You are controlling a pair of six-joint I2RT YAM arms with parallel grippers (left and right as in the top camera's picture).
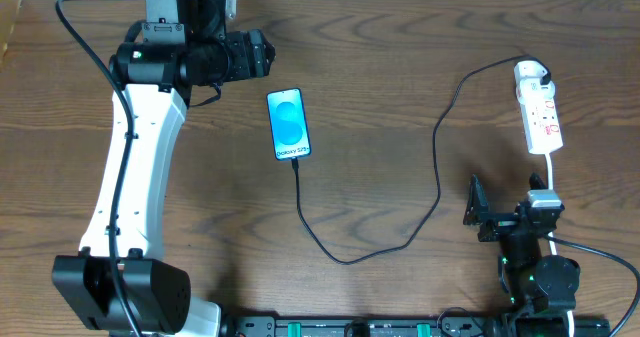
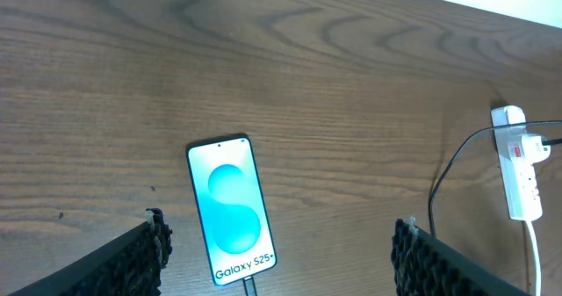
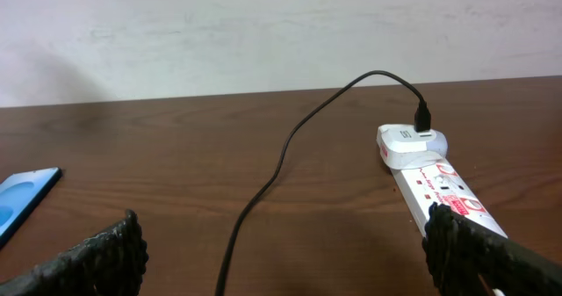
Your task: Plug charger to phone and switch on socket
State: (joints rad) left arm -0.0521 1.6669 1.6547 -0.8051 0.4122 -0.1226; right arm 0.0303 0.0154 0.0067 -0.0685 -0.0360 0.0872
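The phone (image 1: 288, 125) lies flat mid-table with its blue screen lit; it also shows in the left wrist view (image 2: 231, 210). The black charger cable (image 1: 438, 167) runs from the phone's bottom edge, where its tip (image 2: 248, 287) meets the phone, in a loop to a white plug (image 3: 411, 142) seated in the far end of the white socket strip (image 1: 540, 112). My left gripper (image 1: 262, 55) is open and empty, up and left of the phone. My right gripper (image 1: 480, 212) is open and empty, near the strip's cord end (image 3: 439, 177).
The strip's white cord (image 1: 552, 172) runs toward the right arm's base. The left arm (image 1: 130, 157) spans the left side of the wooden table. The table's far edge meets a white wall (image 3: 263, 24).
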